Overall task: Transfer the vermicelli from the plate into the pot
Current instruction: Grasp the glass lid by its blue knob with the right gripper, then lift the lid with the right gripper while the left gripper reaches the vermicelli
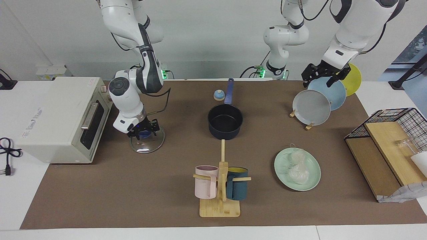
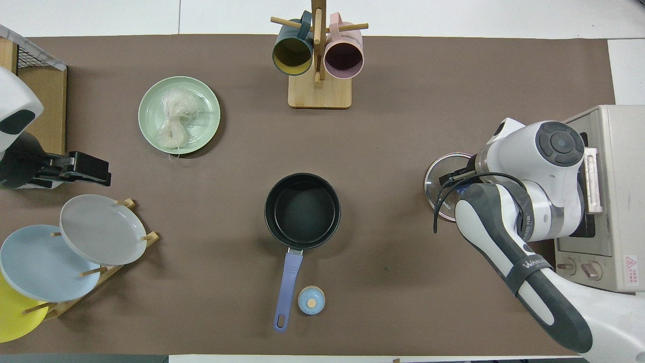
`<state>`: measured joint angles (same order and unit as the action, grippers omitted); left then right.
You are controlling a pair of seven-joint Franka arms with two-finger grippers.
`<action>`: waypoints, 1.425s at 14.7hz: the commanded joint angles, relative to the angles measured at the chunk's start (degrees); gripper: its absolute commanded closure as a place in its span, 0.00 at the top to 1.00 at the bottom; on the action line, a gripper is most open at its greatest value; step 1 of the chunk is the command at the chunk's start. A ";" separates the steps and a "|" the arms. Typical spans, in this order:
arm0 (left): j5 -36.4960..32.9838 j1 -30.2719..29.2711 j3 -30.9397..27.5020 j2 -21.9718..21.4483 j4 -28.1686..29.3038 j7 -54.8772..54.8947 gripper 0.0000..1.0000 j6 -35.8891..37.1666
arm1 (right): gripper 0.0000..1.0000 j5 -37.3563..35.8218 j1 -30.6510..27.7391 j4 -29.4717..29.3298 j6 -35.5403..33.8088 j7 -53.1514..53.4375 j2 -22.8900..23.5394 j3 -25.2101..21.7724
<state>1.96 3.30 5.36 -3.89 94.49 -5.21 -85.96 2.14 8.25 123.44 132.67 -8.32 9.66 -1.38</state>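
Observation:
The vermicelli is a whitish clump lying on the mint-green plate, toward the left arm's end of the table. The dark navy pot stands uncovered mid-table, nearer to the robots than the plate, its blue handle pointing at them. My left gripper hangs open over the rack of upright plates and waits, holding nothing. My right gripper is down at the blue knob of a glass lid in front of the oven.
A toaster oven stands at the right arm's end. A wooden mug tree with a pink and a teal mug stands farther out than the pot. Grey, blue and yellow plates lean in a rack. A small blue knob lies beside the pot's handle. A wire basket is at the left arm's end.

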 commanded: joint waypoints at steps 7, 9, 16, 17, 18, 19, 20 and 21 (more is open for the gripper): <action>0.68 -0.40 0.09 -0.59 0.17 -0.15 1.00 0.79 | 0.69 1.11 -0.78 0.40 -1.27 -1.97 -0.60 0.33; 0.68 -0.40 0.09 -0.59 0.17 -0.15 1.00 0.71 | 0.61 1.11 -0.78 0.40 -1.36 -2.05 -0.60 0.33; 0.68 -0.66 0.00 -1.47 0.78 -0.58 1.00 1.94 | 0.43 1.02 -0.25 -2.22 -4.78 -1.97 -0.25 0.33; 0.77 -0.84 0.17 -2.60 4.35 -1.02 1.00 -1.46 | 0.43 0.93 -0.08 -3.02 -5.75 -1.88 -0.25 0.33; 0.77 -0.92 0.26 -3.13 7.43 -0.85 1.00 -8.10 | 0.43 0.67 0.01 -3.90 -6.54 -1.88 -0.16 0.33; 0.77 -0.84 0.35 -2.70 9.29 -0.85 1.00 -11.56 | 0.43 0.67 0.01 -4.60 -7.16 -1.88 -0.08 0.33; 0.77 -0.40 0.35 -0.61 9.31 -0.76 1.00 -13.34 | 0.43 0.50 0.01 -5.48 -7.77 -1.88 -0.08 0.33; 0.77 0.04 0.44 3.06 9.05 -0.85 1.00 -16.66 | 0.40 0.41 0.01 -6.36 -8.73 -1.88 -0.08 0.33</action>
<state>1.96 3.26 5.39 -4.09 101.04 -5.58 -96.54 2.14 8.66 119.65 126.62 -8.36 9.63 -1.20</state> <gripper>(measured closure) 0.000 0.370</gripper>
